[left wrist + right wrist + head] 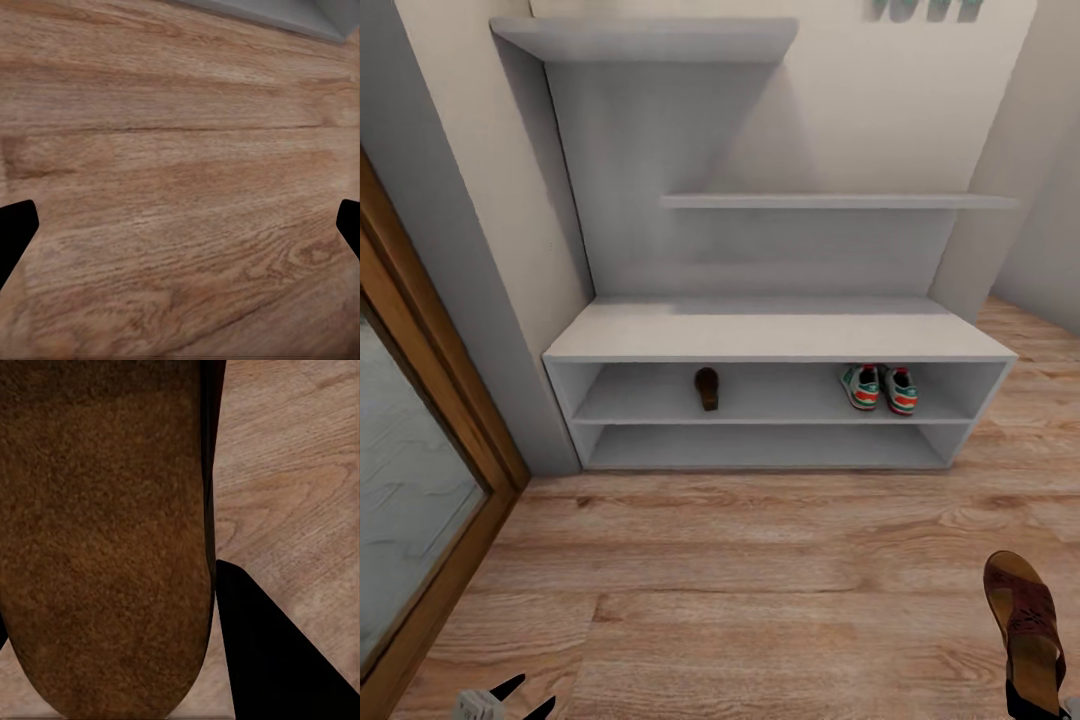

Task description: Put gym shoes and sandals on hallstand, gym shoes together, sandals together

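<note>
Nearest, low over the wood-plank corridor floor (760,560), the right claw (1032,700) grips 1 brown sandal (1025,625) by its heel, toe pointing toward the rack; the claw itself is cut off by the frame edge. The left claw (520,695) hangs with fingers spread wide, nothing between them, above bare planks. A broad stretch of floor lies open ahead. Beyond it stands the hallstand (780,335), hemmed by a wood-framed door (420,480) on the left. On its upper bay shelf, 1 sandal (707,388) stands left of centre; the 2 gym shoes (880,388) sit side by side, well apart from it, at the right.
</note>
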